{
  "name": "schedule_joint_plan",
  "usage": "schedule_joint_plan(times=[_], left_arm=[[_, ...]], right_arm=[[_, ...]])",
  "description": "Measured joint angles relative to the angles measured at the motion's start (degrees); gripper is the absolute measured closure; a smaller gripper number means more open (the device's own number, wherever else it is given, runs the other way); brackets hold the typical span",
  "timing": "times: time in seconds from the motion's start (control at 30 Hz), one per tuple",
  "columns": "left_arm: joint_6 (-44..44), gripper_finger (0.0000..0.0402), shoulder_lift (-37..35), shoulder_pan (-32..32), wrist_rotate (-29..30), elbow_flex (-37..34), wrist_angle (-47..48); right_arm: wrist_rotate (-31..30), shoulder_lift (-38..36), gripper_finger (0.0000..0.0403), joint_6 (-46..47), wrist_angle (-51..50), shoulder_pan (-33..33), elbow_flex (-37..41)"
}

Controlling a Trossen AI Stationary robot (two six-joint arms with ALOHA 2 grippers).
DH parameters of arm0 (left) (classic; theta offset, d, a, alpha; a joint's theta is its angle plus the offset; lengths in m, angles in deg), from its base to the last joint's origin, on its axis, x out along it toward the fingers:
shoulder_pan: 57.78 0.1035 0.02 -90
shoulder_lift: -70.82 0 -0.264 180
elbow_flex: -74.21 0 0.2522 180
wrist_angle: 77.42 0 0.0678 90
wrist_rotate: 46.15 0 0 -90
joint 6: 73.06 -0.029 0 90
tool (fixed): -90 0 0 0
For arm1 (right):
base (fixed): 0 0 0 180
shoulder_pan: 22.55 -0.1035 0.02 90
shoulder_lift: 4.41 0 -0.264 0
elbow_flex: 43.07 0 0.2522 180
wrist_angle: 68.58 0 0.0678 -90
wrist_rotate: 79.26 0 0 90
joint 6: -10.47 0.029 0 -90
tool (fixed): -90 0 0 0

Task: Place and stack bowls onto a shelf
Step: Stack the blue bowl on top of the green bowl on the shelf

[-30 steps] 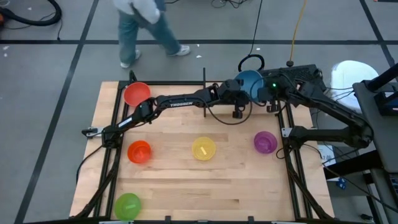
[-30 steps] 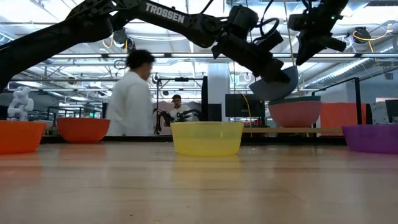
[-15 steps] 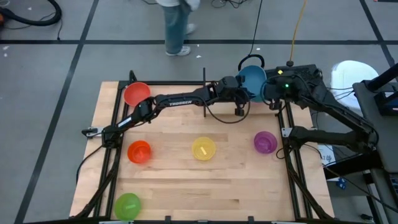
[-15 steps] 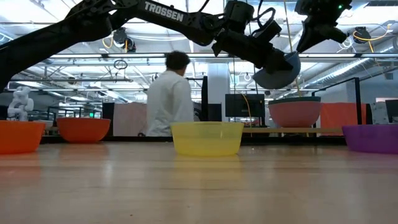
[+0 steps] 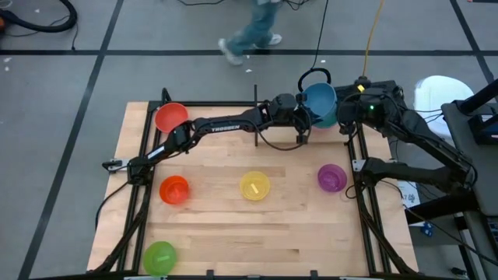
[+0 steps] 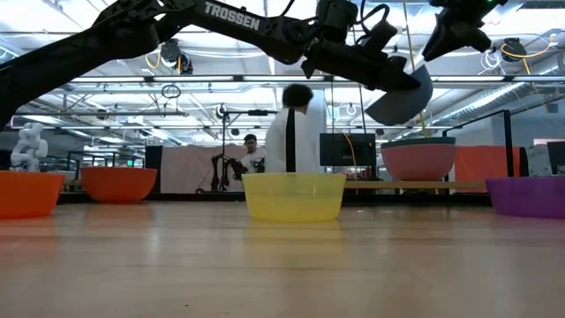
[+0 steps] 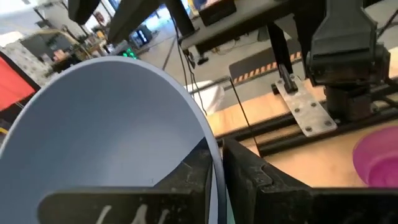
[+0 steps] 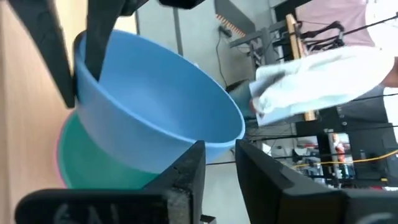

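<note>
My left arm reaches across to the table's far right corner, where its gripper [image 7: 221, 168] is shut on the blue bowl [image 5: 319, 99], held tilted in the air [image 6: 402, 93]. Below it the teal bowl [image 8: 106, 165] sits nested in the pink bowl [image 6: 418, 162], which stands on the shelf [image 6: 446, 185]. My right gripper [image 8: 221, 168] hovers open just right of the blue bowl, touching nothing. The red [image 5: 171, 117], orange [image 5: 173, 189], yellow [image 5: 254, 186], purple [image 5: 331, 177] and green [image 5: 159, 257] bowls stand on the tabletop. My left gripper pinches the blue bowl's rim [image 7: 211, 146], one finger inside the bowl and one outside. The fingers come from the table's left, slanting down. The bowl is lifted clear and tilted, above the teal and pink stack.
Black frame bars [image 5: 354, 167] run along the table's edges and by the shelf. A black post [image 5: 256, 117] stands at the far edge. A person [image 6: 300, 132] walks in the room beyond the table. There is free tabletop between the bowls.
My left gripper has carried the blue bowl up and a little toward the table's far right, and the bowl has tipped further. My right gripper has moved up. The person has walked across the room behind.
</note>
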Motion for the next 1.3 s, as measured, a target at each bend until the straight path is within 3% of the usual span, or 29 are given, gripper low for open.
schedule_joint_plan(times=[0.37,0.53,0.8,1.3], left_arm=[[1.0,0.036,0.3,0.7,0.4,0.0,-0.5],[5.3,0.036,3.3,1.5,-0.7,-0.1,-3.6],[5.0,0.036,6.2,1.1,-2.0,-0.1,-5.0],[9.9,0.036,6.1,1.1,-1.4,-0.2,-6.8]], right_arm=[[-0.1,-1.2,0.0316,-0.3,1.3,0.0,0.0],[-0.1,-2.1,0.0316,-0.4,2.7,0.0,0.0],[-0.1,-3.3,0.0316,-0.2,2.8,0.0,0.0],[0.0,-3.6,0.0316,0.0,3.0,0.0,0.0]])
